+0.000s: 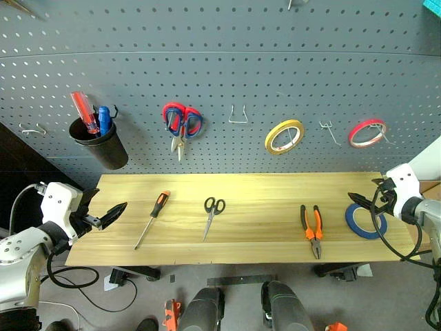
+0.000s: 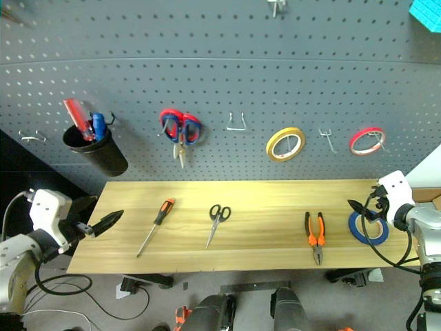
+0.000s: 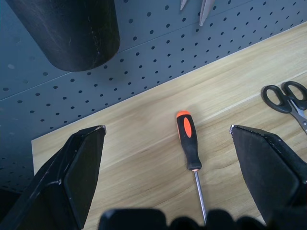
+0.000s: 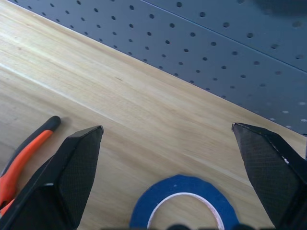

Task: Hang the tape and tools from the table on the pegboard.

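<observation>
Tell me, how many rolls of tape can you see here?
3. A yellow ring of tape and a red ring of tape hang on the pegboard. The blue ring of tape lies flat at the table's right end.

Red screwdriver [image 1: 84, 112] shaft sunk out of sight in the black cup [image 1: 103, 146], blue ring of tape [image 1: 364, 221] partly covered by the right gripper [image 1: 366, 200], pliers [image 4: 21, 155] cut off at the right wrist view's edge

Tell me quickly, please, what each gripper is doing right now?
Left gripper: open, holding nothing, above the screwdriver.
Right gripper: open, holding nothing, above the blue tape.
</observation>
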`<state>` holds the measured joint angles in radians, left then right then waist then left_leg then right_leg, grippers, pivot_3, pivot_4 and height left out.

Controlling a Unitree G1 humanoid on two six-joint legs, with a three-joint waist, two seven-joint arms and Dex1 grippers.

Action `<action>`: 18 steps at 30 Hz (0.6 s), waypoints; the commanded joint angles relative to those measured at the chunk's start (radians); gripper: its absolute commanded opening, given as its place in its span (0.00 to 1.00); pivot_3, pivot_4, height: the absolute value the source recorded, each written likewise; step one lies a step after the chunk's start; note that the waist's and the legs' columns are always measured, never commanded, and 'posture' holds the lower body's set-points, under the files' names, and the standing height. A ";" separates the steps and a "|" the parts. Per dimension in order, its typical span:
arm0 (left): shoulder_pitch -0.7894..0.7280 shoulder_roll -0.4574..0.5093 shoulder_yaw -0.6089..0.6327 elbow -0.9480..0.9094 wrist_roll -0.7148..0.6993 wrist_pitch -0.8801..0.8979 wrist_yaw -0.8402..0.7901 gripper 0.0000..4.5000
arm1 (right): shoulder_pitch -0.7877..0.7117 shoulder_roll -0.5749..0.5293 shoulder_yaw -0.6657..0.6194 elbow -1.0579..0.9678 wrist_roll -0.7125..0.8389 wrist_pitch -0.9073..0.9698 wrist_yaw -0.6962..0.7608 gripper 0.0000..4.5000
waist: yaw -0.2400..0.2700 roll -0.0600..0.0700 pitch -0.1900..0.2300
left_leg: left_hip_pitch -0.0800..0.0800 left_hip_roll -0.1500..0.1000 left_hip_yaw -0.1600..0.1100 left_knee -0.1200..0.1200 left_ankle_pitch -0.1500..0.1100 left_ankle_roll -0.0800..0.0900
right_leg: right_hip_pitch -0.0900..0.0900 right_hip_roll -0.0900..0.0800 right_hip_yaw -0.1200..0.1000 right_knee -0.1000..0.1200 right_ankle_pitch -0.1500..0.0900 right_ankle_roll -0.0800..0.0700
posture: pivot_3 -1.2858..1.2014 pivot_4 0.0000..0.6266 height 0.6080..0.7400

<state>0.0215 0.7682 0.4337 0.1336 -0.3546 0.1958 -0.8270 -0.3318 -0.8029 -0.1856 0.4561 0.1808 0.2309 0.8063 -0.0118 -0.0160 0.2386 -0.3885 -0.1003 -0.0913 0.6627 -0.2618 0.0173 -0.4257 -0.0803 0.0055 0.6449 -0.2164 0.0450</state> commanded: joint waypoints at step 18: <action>-0.014 -0.011 -0.233 -0.169 0.040 0.038 -0.125 0.99 | -0.001 -0.045 0.035 -0.058 -0.045 0.102 0.010 1.00 | -0.011 0.000 0.000 | 0.000 0.000 0.000 0.000 0.000 0.000 | 0.001 0.000 0.000 0.000 0.000 0.000 | 0.49 0.34 1.00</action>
<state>0.0176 0.7565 0.2261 -0.0003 -0.3327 0.2526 -0.9482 -0.3293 -0.8193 -0.1548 0.4278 0.1542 0.3220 0.8229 -0.0224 -0.0159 0.2386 -0.3881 -0.1006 -0.0916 0.6629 -0.2620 0.0177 -0.4246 -0.0806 0.0058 0.6444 -0.2163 0.0451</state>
